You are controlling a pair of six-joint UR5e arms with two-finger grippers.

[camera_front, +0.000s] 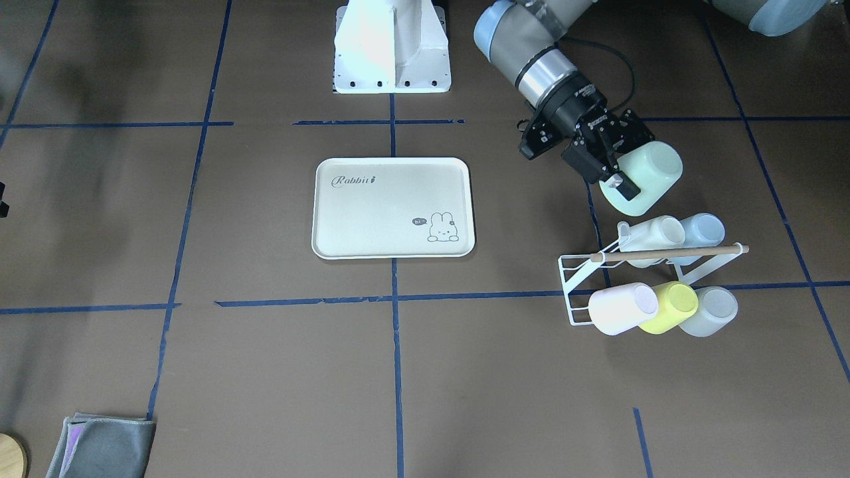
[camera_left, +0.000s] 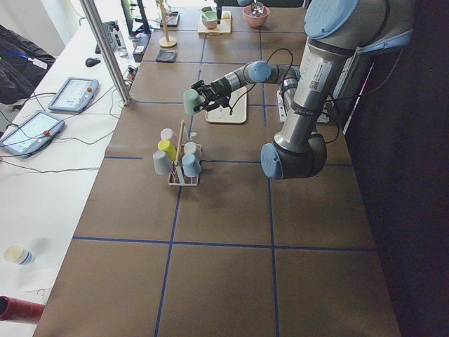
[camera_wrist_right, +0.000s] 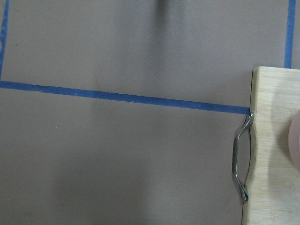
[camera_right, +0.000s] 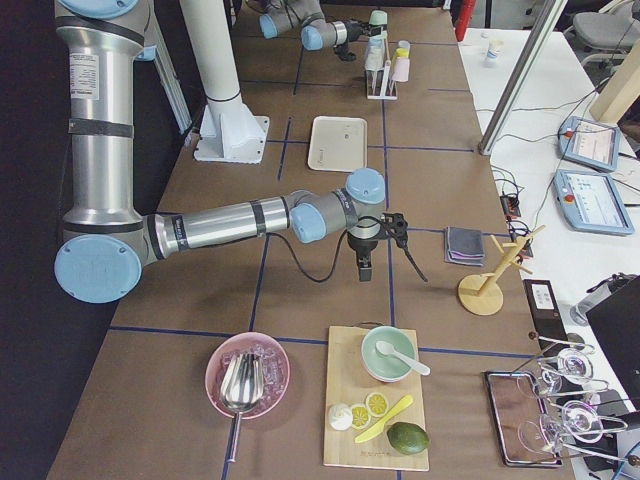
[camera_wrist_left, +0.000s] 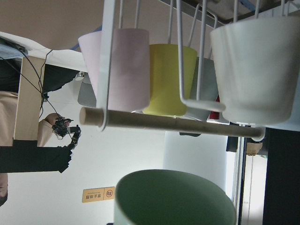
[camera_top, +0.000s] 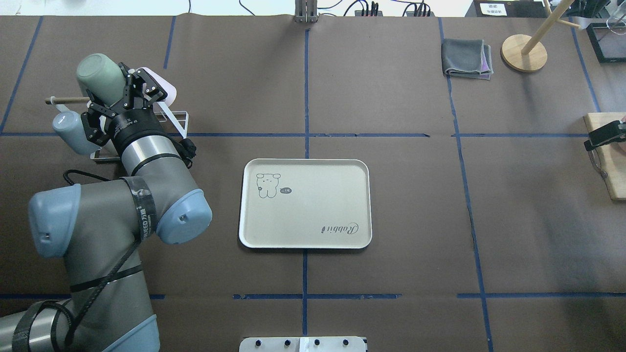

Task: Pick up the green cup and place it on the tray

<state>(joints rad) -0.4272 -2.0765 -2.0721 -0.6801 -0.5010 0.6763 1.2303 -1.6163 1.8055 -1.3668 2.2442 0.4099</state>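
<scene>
The pale mint-green cup (camera_front: 651, 174) is upside down in my left gripper (camera_front: 617, 178), which is shut on its rim and holds it in the air just robot-side of the cup rack. From overhead, the cup (camera_top: 97, 77) and gripper (camera_top: 120, 94) are at the far left. The cup's rim fills the bottom of the left wrist view (camera_wrist_left: 173, 199). The cream "Rabbit" tray (camera_front: 385, 219) lies bare at the table's middle (camera_top: 313, 205), well apart from the cup. My right gripper (camera_top: 605, 134) hovers at the right edge by a wooden board; I cannot tell how its jaws stand.
A white wire rack (camera_front: 575, 287) with a wooden rod holds white, pale blue, pink, yellow-green (camera_front: 672, 307) and grey cups. A grey cloth (camera_top: 467, 58) and a wooden stand (camera_top: 523, 51) sit far right. A cutting board (camera_wrist_right: 274, 140) lies under the right wrist.
</scene>
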